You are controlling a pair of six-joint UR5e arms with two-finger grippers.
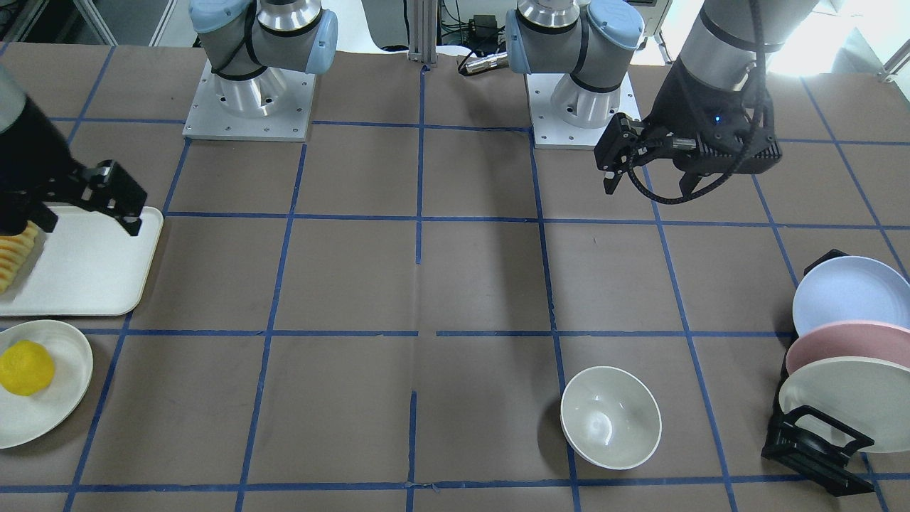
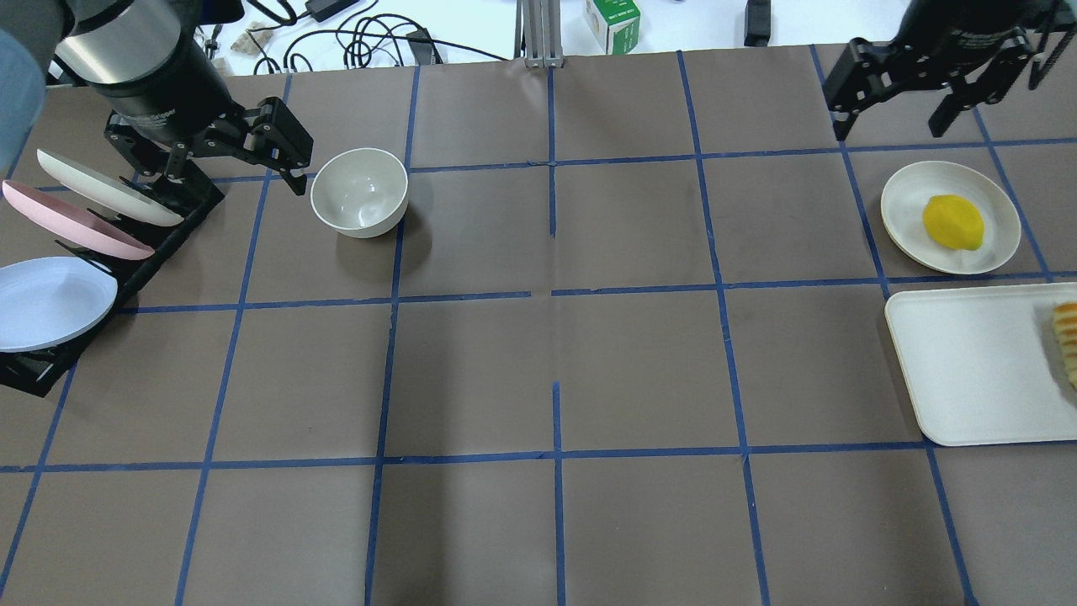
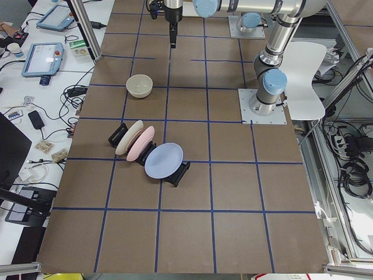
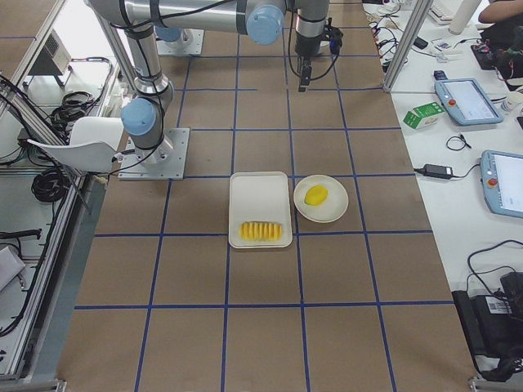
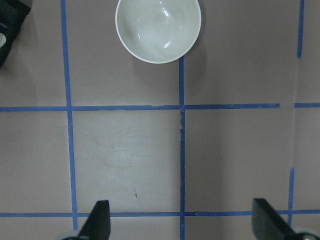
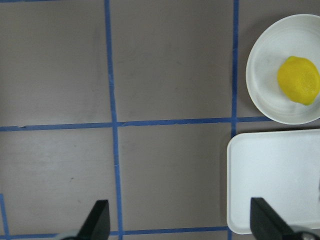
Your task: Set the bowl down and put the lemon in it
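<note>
Holds left gripper point(image 5: 182, 221) spread, empty, near the bowl point(image 2: 359, 192). Holds right gripper point(image 6: 180, 221) spread, empty, far from the bowl, like the lemon point(image 2: 952, 222).

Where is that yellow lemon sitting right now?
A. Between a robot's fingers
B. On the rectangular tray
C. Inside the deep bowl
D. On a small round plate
D: the lemon lies on the plate, next to the tray, while the bowl stands empty far across the table.
</note>
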